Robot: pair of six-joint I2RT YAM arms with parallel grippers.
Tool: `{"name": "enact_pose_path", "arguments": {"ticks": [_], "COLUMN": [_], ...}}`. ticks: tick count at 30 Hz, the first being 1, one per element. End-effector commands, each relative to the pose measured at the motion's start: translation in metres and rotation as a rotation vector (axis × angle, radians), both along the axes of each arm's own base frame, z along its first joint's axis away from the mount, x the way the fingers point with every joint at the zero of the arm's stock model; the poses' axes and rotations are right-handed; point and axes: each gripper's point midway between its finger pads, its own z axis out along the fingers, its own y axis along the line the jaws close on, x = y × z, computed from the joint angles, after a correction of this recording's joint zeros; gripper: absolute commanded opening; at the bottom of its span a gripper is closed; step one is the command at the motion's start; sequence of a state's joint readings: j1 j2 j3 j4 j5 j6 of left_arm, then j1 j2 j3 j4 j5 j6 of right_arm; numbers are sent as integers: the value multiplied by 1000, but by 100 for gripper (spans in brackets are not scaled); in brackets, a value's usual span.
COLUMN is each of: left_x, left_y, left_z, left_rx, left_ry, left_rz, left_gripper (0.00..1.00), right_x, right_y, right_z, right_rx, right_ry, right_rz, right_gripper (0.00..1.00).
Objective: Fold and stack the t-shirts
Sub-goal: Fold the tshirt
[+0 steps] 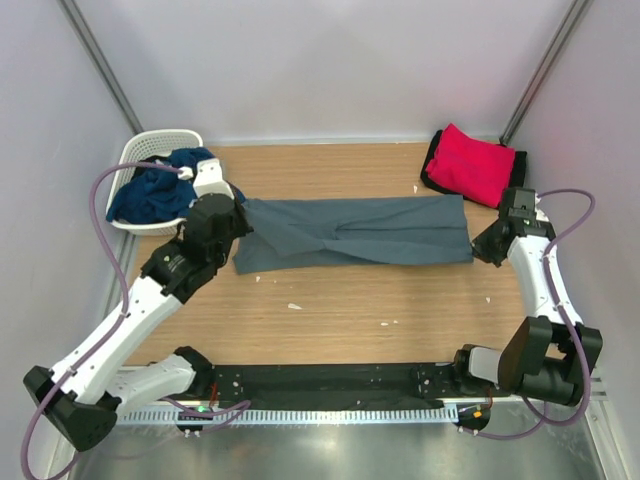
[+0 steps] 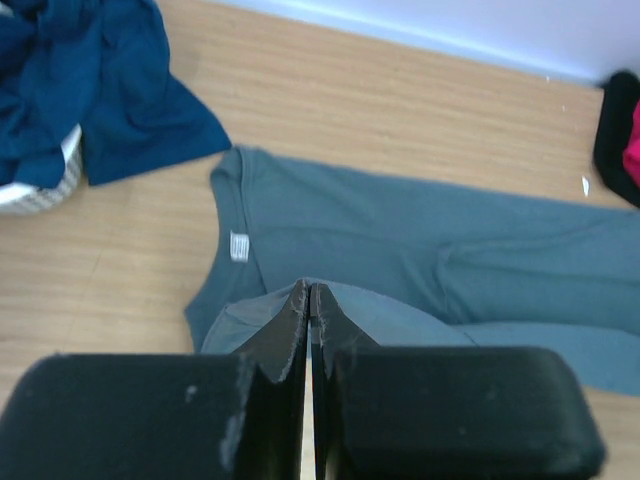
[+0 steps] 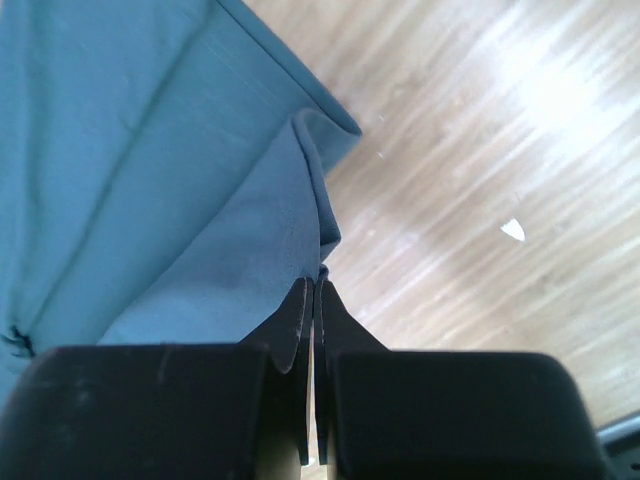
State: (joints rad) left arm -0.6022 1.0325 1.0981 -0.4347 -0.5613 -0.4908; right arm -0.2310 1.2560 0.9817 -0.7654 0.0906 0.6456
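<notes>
— Slate grey-blue t-shirt [image 1: 355, 232]?
— Mid-frame on the bench [image 1: 350, 310], folded lengthwise; left jaws and right jaws closed on its ends.
— Remaining?
— Upper right, red t-shirt [image 1: 472, 165] stacked; upper left, navy t-shirt [image 1: 150, 195] unfolded in basket [image 1: 140, 150].

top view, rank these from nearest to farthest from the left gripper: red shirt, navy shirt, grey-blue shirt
1. grey-blue t-shirt, mid-table, edge in the jaws of the left gripper
2. navy t-shirt, in the basket, to its left
3. red t-shirt, far right corner
</notes>
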Motion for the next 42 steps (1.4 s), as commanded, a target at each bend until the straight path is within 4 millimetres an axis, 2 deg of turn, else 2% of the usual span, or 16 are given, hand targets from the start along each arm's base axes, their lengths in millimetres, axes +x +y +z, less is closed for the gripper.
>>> {"name": "enact_pose_path", "arguments": {"ticks": [1,8,13,21,24,26,30,34,35,38,42], "left_x": [-32,-76,-98,-124,-129,-127,-115,-94,-85,-64,-41], "left_y": [1,3,5,21,27,28,27,23,20,14,5], "left_z": [-22,-59,-74,-84,-87,-86,-75,-57,-45,-28,-23], "left_rx": [-12,-41,-60,-13,35,55,82,118,111,175,257], "left_ry": [76,197,261,340,356,352,312,242,199,136,104], "left_rz": [-29,-70,-92,-106,-115,-121,-108,-84,-74,-64,-61], "left_gripper": [0,0,0,0,0,0,0,0,0,0,0], "right_x": [-19,-60,-96,-126,-129,-125,-103,-79,-73,-54,-31], "right_y": [4,-1,-3,-1,-5,-6,-6,-7,-5,-6,-14], "right_z": [-2,8,1,3,1,0,-4,-9,-14,-14,-17], "right_rx": [-6,-53,-73,-86,-106,-109,-87,-68,-48,-37,-57], "right_ry": [27,111,199,251,257,259,233,220,232,210,226], "right_rz": [20,-43,-97,-127,-143,-142,-127,-106,-94,-73,-61], "right_gripper": [1,1,1,1,1,1,1,1,1,1,1]}}
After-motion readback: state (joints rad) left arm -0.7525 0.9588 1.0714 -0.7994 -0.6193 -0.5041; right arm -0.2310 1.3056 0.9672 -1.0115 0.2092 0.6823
